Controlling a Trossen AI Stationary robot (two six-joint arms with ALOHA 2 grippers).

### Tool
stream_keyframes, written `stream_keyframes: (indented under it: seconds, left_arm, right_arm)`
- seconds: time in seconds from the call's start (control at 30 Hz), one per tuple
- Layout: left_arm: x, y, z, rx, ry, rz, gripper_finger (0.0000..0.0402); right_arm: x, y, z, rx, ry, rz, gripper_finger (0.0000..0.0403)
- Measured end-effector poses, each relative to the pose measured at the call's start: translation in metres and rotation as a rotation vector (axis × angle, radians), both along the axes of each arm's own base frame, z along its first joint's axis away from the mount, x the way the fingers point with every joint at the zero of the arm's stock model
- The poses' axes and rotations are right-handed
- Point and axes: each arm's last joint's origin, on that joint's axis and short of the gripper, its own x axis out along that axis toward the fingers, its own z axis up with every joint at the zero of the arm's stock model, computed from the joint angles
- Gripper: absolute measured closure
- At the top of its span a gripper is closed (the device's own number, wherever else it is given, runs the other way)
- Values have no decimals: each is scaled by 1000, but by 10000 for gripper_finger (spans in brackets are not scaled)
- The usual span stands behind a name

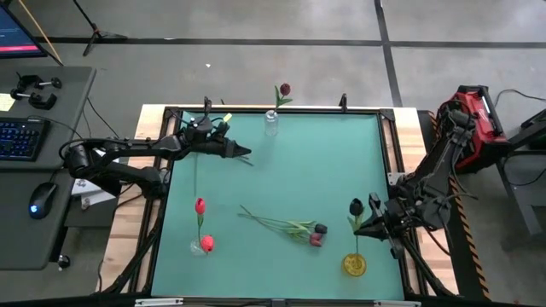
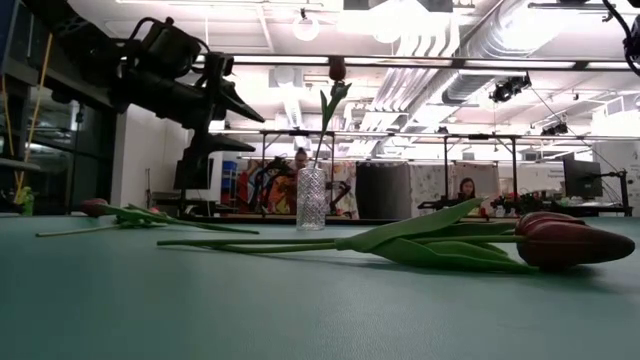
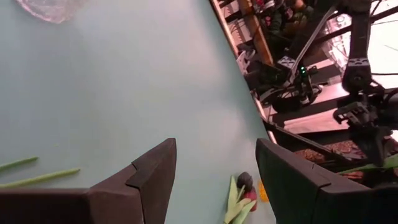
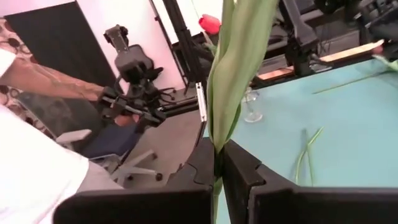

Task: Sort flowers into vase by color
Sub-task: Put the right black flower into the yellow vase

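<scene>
Over the mat's far left, the left gripper [image 1: 246, 154] hangs released above the table, holding nothing. Near the front left, a vase [image 1: 201, 246] holds two red flowers [image 1: 200, 205]. Loose flowers [image 1: 294, 228] lie mid-table (heads toward the right). At the right edge, the right gripper [image 1: 362, 227] is clenched on a dark flower's [image 1: 356, 206] stem beside a yellow vase [image 1: 355, 265].
</scene>
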Motion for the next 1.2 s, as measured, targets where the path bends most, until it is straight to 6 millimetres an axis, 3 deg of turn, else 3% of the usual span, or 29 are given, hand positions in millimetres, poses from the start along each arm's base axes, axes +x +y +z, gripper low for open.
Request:
stream_keyframes:
  seconds: [0.27,0.43,0.57,0.9,1.03,1.2]
  left_arm:
    - [1,1,3,-7,-30,8,193]
    - [1,1,3,-10,-31,9,193]
    - [1,1,3,-31,-32,16,193]
    - [1,1,3,-22,-31,13,193]
    - [1,1,3,-14,-30,9,193]
    - [1,1,3,12,-28,1,193]
  right_arm:
    - [-1,2,-1,68,31,71,400]
    - [-1,3,-4,156,85,79,378]
    - [-2,3,-9,234,158,93,325]
    - [-8,9,-17,453,429,321,135]
    - [-11,11,-20,544,578,422,103]
    - [-18,14,-24,606,802,577,102]
